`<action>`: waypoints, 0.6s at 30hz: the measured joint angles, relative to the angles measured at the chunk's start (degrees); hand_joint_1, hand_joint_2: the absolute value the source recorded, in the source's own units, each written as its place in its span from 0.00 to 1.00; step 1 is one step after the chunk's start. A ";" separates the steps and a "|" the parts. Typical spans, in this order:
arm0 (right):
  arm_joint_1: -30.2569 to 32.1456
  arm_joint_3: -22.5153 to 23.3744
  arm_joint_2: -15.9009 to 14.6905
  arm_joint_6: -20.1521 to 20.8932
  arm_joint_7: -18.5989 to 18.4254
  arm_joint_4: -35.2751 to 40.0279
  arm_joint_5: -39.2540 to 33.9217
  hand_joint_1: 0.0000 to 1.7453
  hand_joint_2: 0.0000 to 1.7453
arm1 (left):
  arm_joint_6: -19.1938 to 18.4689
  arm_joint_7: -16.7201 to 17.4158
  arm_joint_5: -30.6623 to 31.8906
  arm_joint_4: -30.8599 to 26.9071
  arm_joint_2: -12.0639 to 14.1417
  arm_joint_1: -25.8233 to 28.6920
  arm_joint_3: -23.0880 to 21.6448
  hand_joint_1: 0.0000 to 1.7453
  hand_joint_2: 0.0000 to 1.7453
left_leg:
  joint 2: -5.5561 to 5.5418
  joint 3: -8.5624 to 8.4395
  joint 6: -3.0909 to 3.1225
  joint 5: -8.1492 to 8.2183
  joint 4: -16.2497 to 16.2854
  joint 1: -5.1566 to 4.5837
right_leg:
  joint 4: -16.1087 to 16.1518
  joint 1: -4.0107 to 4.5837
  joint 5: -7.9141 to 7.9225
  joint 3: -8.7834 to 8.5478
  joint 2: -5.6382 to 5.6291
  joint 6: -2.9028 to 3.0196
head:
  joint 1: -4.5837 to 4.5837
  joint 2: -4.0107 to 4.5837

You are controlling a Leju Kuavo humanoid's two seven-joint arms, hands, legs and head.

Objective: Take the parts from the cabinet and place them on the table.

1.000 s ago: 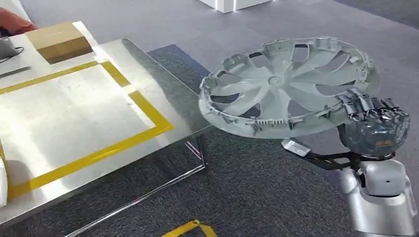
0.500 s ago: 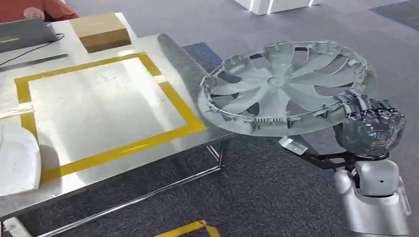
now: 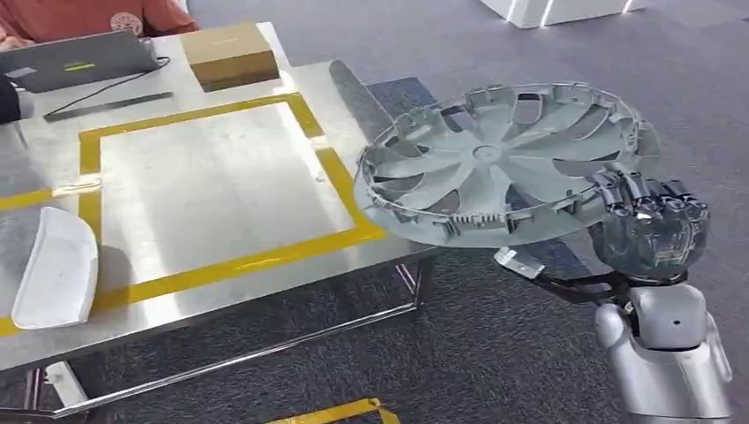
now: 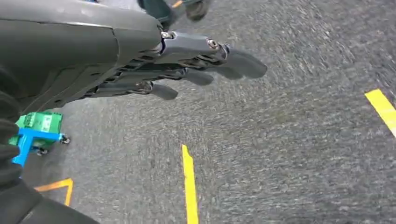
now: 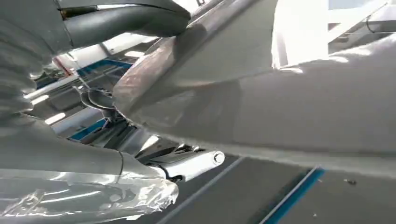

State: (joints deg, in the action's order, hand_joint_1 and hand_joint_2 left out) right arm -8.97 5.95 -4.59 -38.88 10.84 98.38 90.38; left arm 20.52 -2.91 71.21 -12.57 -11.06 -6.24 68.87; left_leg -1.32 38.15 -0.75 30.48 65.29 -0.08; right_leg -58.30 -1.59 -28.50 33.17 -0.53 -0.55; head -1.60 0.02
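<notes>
One round grey plastic wheel cover (image 3: 508, 163), spoked, inner ribbed side up, gripped at its rim by the right hand (image 3: 652, 231); fingers clamped over the rim edge, thumb side beneath. The cover is tilted slightly and held in the air, its far-left part overlapping the corner edge of the stainless steel table (image 3: 265, 274), the rest over grey carpet (image 3: 495, 353).

On the table: one yellow tape rectangle (image 3: 340, 190), bare steel inside it; one white curved plastic panel (image 3: 55, 265) lying across the rectangle's near left corner; one brown cardboard box (image 3: 230, 53) and one grey laptop (image 3: 79, 60) at the far edge. One person in a red top (image 3: 97, 16) sits behind the laptop.

Left hand (image 4: 187, 65) hangs over carpet, fingers straight and slightly apart, holding nothing.
</notes>
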 joint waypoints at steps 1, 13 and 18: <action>0.01 0.02 0.00 0.00 -0.04 -0.02 -0.02 1.00 1.00 | 0.00 0.00 0.00 -0.02 0.00 -0.05 0.00 0.00 1.00 | 0.48 2.69 -0.19 2.29 5.43 0.16 | 0.00 0.11 -0.11 -0.09 0.62 0.16 | 0.00 -0.02; 0.04 -0.46 0.00 0.00 0.31 -0.13 0.02 1.00 1.00 | -0.02 0.00 -0.09 -0.02 0.17 0.22 0.02 0.00 1.00 | 2.29 -3.24 2.64 -5.11 -7.77 -0.40 | -0.08 0.77 -2.12 -1.18 4.16 -1.69 | 0.11 -0.02; 0.10 -0.61 -0.11 0.00 0.29 -0.35 -0.02 1.00 1.00 | -0.02 0.00 -0.09 0.00 0.02 -0.02 0.02 0.00 1.00 | 0.07 -3.29 3.22 -5.06 -7.77 -0.41 | -17.20 0.68 -8.89 7.59 0.74 -2.16 | 0.55 -0.02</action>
State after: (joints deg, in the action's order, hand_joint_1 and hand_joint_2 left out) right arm -8.87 5.33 -4.70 -38.88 11.13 98.03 90.36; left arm 20.50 -2.91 71.12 -12.57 -11.04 -6.26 68.89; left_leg -1.25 34.86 2.47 25.42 57.52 -0.49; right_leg -75.50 -0.91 -37.39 40.77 0.21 -2.71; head -1.05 0.00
